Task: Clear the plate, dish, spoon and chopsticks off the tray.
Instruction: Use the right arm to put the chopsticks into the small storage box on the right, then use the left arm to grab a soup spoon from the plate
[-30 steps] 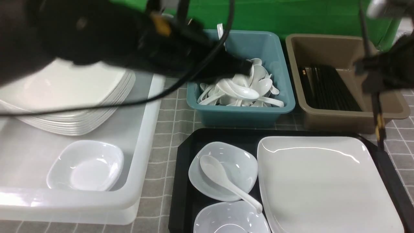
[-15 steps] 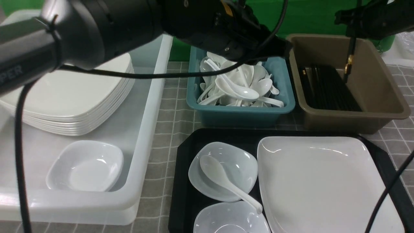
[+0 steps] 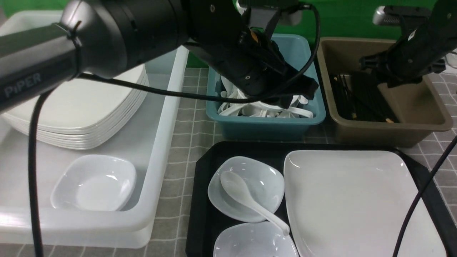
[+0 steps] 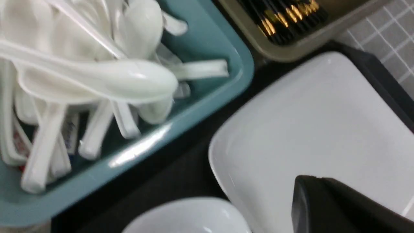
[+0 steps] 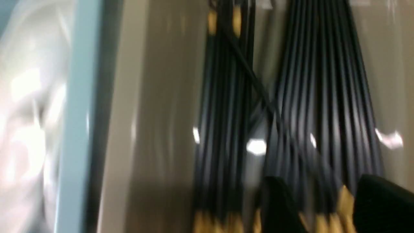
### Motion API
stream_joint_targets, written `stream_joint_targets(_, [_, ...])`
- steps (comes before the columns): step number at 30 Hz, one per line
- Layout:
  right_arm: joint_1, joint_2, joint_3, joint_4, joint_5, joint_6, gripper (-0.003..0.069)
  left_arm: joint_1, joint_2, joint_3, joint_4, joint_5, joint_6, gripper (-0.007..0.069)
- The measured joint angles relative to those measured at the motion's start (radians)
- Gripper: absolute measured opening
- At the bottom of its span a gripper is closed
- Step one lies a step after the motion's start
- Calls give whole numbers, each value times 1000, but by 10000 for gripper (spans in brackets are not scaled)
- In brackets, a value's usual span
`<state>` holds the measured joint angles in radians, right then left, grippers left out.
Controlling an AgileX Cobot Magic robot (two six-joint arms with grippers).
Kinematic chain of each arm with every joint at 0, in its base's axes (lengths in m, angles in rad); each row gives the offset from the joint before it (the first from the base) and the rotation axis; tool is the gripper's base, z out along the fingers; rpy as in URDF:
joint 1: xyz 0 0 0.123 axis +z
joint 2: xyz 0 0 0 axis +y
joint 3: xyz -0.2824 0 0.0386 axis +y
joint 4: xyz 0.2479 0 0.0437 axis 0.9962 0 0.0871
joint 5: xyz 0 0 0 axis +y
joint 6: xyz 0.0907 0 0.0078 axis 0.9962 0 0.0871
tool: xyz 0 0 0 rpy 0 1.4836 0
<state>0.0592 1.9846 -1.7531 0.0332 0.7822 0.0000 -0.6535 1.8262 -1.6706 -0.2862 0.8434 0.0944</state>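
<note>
- On your far left, a white tub [image 3: 157, 200] holds a stack of plates [image 3: 78, 114] at its far end and a lone bowl [image 3: 94, 184] at its near end.
- Your left arm reaches across to the right, and the left gripper [image 3: 298, 94] hangs over the teal bin [image 3: 271, 125] of white spoons. Its wrist camera catches only one finger [image 4: 323, 204], but the fingers are together.
- Near you, in the centre, sits the black tray [image 3: 201, 167]. At its left end the dish [image 3: 264, 182] carries the spoon [image 3: 246, 198], bowl end in the dish and handle reaching the rim of a second dish [image 3: 250, 242] just nearer.
- The plate [image 3: 353, 203] fills the tray's right part, just beside both dishes.
- Far right, the chopsticks [image 3: 357, 107] lie in the brown bin [image 3: 385, 134], one stick crossed over the rest.
- Your right gripper [image 5: 323, 181] hovers over that bin with its fingers apart.
</note>
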Motion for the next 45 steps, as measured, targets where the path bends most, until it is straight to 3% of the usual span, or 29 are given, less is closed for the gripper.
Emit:
stream_joint_targets(4, [0,-151,-8,51,221,-129,83,-28,-36,-7,-2,186,89,20])
stream_joint_targets(7, [0,-302,11,159,367,-224,29,-59,-49,-9,31,319,146,20])
stream_joint_targets(11, [0,-507,160,233,383,-269,22,-77,-46,-4,44,371,250,20])
stream_joint_targets(18, [0,-790,471,243,345,-279,22,-96,8,-2,37,373,428,29])
stream_joint_targets(20, [0,-887,569,248,334,-268,22,-98,53,-2,43,370,500,64])
stream_joint_targets(25, [0,-1007,679,284,336,-254,22,-98,129,-2,92,339,566,176])
stream_joint_targets(29, [0,-1095,727,311,332,-255,22,-98,199,-1,157,306,644,374])
stream_joint_targets(30, [0,-1097,729,312,331,-255,22,-98,201,-1,160,304,648,374])
stream_joint_targets(32, [0,-1113,730,315,325,-255,22,-98,226,-1,180,296,693,460])
stream_joint_targets(35, [0,-1117,730,316,314,-255,22,-98,255,-1,197,289,745,512])
stream_joint_targets(45, [0,-1117,730,317,266,-257,28,-98,301,-1,222,199,772,498])
